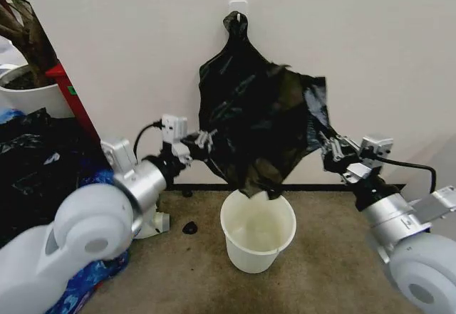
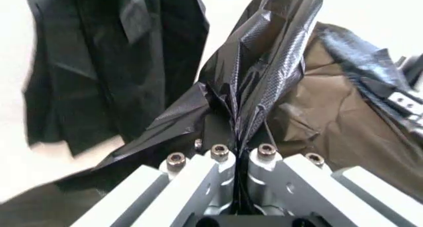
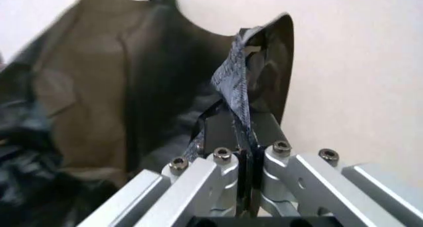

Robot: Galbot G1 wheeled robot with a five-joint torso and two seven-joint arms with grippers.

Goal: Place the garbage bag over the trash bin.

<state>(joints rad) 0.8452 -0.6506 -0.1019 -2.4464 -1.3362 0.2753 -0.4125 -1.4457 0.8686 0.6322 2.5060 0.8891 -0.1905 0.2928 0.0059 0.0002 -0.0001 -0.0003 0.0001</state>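
The garbage bag (image 1: 274,125) is a glossy black sheet stretched in the air between my two grippers, in front of the wall. My left gripper (image 1: 203,143) is shut on its left edge, and the pinched film (image 2: 248,88) rises from the closed jaws. My right gripper (image 1: 329,147) is shut on the right edge, with a folded strip of the bag (image 3: 238,83) clamped between its fingers. The bag's lowest corner hangs down to the back rim of the trash bin (image 1: 249,257), a white bucket standing upright and open on the carpet directly below.
A flat black bunch (image 1: 235,36) hangs from a wall hook behind the bag. At the left stand a white plant pot (image 1: 32,99), a pile of black bags (image 1: 35,157) and blue plastic bags (image 1: 85,285). A small black object (image 1: 189,227) lies on the carpet left of the bin.
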